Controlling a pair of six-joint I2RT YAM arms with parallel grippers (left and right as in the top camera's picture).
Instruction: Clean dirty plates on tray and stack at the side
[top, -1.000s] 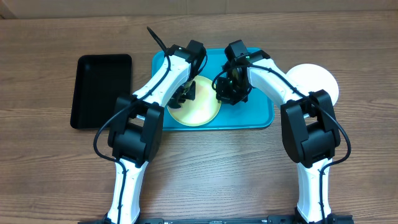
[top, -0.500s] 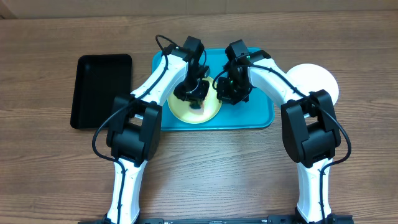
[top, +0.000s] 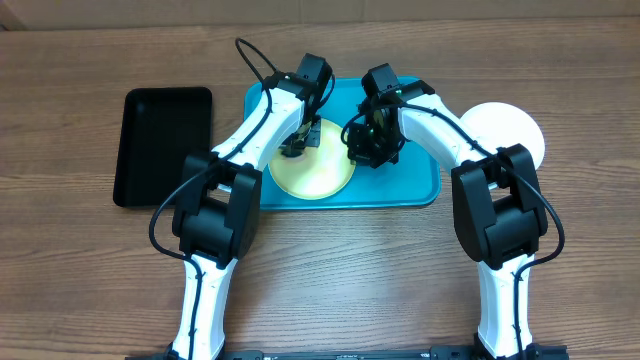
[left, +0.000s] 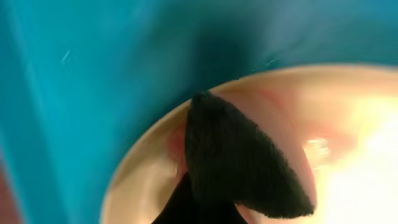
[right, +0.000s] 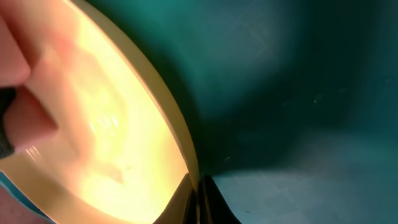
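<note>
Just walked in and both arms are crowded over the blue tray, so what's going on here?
The left gripper presses a dark wiping pad onto the yellow-green plate, which lies in the turquoise tray and shows faint reddish smears. The right gripper appears to pinch that plate's rim, steadying it. A white plate sits on the table beside the tray.

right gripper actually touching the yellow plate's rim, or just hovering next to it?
Touching. In the right wrist view, the rim of the yellow-green plate runs straight down into the tips of the right gripper, with no gap showing.
</note>
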